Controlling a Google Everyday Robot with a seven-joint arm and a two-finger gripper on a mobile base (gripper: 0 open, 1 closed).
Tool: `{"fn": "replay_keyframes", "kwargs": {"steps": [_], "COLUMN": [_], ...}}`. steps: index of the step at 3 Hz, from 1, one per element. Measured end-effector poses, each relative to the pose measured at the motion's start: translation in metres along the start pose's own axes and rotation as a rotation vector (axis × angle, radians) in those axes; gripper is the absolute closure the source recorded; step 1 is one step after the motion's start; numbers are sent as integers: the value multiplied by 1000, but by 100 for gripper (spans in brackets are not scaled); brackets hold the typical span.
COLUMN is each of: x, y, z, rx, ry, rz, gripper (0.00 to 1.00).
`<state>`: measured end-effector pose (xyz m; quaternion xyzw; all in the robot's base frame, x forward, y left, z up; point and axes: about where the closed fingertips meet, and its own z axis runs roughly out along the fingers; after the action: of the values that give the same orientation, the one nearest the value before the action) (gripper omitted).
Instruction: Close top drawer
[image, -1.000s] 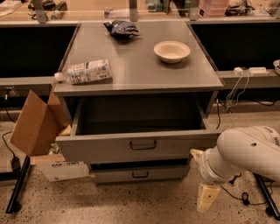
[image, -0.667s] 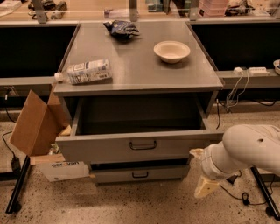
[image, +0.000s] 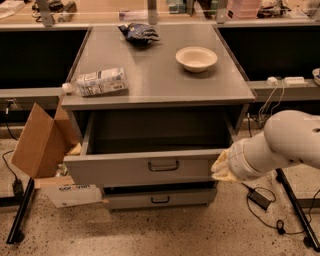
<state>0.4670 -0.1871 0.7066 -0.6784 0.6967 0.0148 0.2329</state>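
Top drawer: open. Tool: risen to drawer front's right end, below front-right corner of table; grip state cannot tell. Push looks imminent.

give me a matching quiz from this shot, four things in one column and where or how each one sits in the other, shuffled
1. top drawer
2. bowl
3. bottle
4. gripper

A. lying on its side at the left edge of the cabinet top
B. by the right end of the drawer front
C. pulled out, open
D. upright on the right side of the cabinet top

Pairs: 1-C, 2-D, 3-A, 4-B
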Motion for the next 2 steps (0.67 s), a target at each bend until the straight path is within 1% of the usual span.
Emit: {"fn": "replay_keyframes", "kwargs": {"steps": [1, 2], "x": [-3, 7], "y": [-24, -32], "z": [12, 53], "rx": [-16, -79], "ry": [-21, -16], "rz": [6, 28], "gripper": [88, 100]}}
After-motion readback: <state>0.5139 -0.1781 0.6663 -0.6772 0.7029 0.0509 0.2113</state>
